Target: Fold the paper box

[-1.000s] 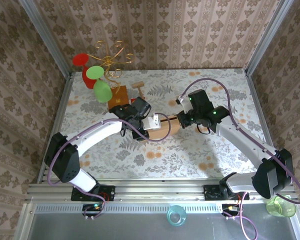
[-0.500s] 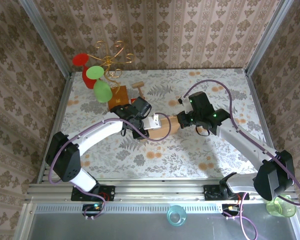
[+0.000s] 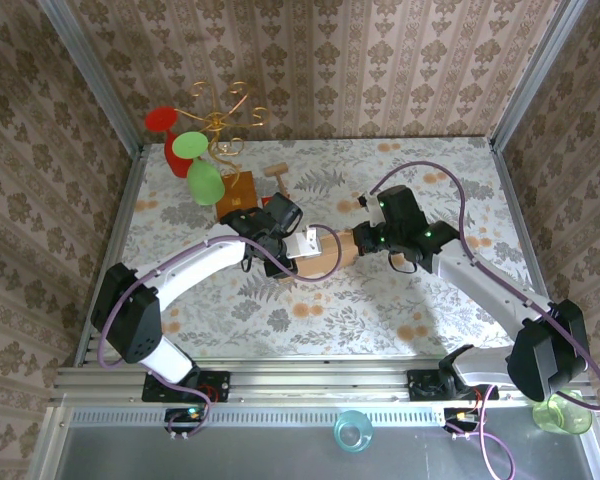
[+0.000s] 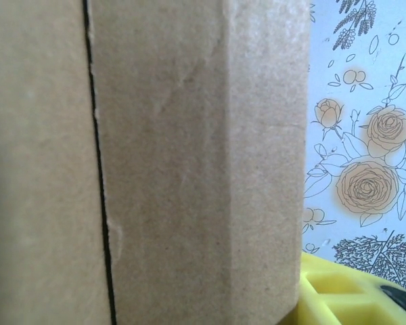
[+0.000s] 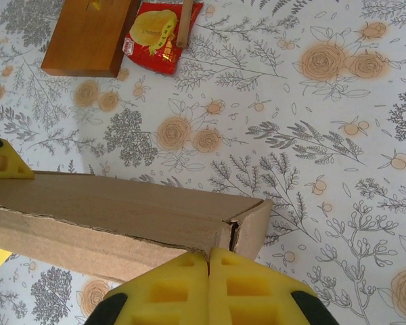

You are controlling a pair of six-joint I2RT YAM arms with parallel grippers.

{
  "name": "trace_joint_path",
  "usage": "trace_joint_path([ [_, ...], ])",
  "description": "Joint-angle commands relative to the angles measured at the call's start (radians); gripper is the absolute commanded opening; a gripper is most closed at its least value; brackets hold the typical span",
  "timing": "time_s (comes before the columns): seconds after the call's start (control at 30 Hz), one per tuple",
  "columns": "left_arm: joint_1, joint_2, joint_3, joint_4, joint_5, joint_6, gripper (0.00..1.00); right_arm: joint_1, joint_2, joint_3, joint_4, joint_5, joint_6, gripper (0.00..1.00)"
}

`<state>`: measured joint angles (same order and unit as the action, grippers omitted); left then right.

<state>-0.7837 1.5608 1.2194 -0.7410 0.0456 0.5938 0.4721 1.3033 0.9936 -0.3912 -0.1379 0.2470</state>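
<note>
The paper box point(image 3: 327, 256), plain brown cardboard, lies at the table's middle between my two grippers. In the right wrist view its walls point(image 5: 122, 206) meet at a corner with a narrow slit. My right gripper point(image 5: 208, 261) is shut, its yellow fingertips pinching the near wall's edge just beside that corner. In the left wrist view, cardboard point(image 4: 189, 162) stands right in front of the camera. One yellow finger point(image 4: 345, 298) of my left gripper point(image 3: 292, 243) presses against the box's right edge, and the other finger is hidden behind the board. The left jaws straddle the box's left end.
An orange-brown wooden board point(image 5: 88, 34) and a red snack packet point(image 5: 159, 30) lie behind the box. A gold wire stand with red and green glasses point(image 3: 205, 150) is at the back left. Patterned tablecloth point(image 5: 325, 169) lies bare to the right.
The right gripper has shifted slightly nearer along the box's end. The left jaws have narrowed a little on the box. The box has barely moved.
</note>
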Motion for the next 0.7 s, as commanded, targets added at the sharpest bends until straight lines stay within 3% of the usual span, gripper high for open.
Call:
trace_joint_path([
  [0.0, 0.009, 0.015, 0.024, -0.001, 0.000, -0.017, 0.47, 0.011, -0.016, -0.026, 0.033, -0.015, 0.017, 0.00],
  [0.33, 0.011, 0.013, 0.023, 0.004, -0.005, -0.021, 0.53, 0.011, -0.014, -0.080, 0.089, 0.009, 0.011, 0.00],
  [0.5, 0.011, -0.008, 0.021, 0.026, -0.011, -0.043, 0.67, 0.013, -0.019, -0.090, 0.099, 0.033, 0.009, 0.00],
  [0.67, 0.008, -0.100, 0.005, 0.082, 0.031, -0.120, 0.75, 0.017, -0.021, -0.071, 0.087, 0.046, 0.014, 0.00],
])
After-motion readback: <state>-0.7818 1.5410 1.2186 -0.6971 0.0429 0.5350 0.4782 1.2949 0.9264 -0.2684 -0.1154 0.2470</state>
